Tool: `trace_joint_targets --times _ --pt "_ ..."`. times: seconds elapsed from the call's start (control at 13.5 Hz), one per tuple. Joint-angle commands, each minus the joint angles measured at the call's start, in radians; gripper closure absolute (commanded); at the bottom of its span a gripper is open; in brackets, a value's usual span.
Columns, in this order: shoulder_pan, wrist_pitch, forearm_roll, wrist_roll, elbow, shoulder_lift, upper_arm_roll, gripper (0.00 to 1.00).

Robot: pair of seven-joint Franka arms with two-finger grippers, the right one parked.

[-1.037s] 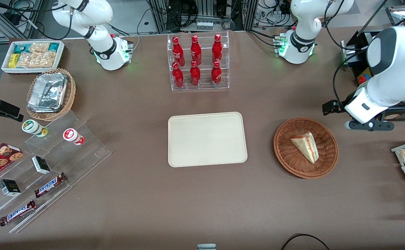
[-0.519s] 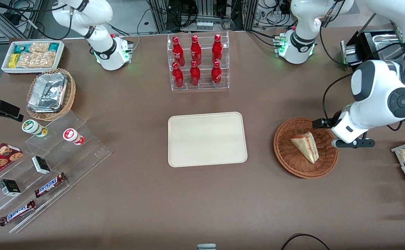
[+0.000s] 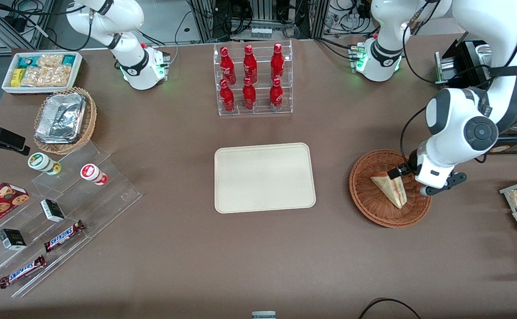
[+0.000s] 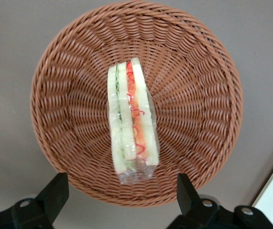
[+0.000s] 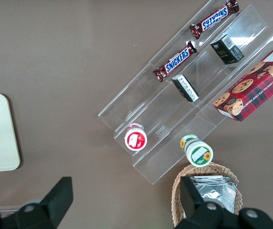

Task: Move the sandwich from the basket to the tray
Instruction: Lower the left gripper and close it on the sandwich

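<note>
Wicker basket [image 4: 136, 102] is holding the sandwich [image 4: 131, 117] untouched; your gripper [image 4: 122, 198] is hovering above, jaws spread wide and seemingly empty. You're facing the whole carry to the tray [image 3: 265, 177].

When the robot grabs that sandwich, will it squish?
Probably a little. The sandwich is soft white bread in clear wrap, so it likely dents and may slip. It looks light. The gripper hovers open above the basket, fingers apart.
</note>
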Motion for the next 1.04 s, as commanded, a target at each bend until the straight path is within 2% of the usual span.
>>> trace_joint_targets --times 0.0,0.96 --pt "-0.021 0.100 0.018 -0.131 -0.081 -0.037 0.004 0.00" --pt "-0.016 0.263 0.018 -0.236 -0.123 0.041 0.008 0.00"
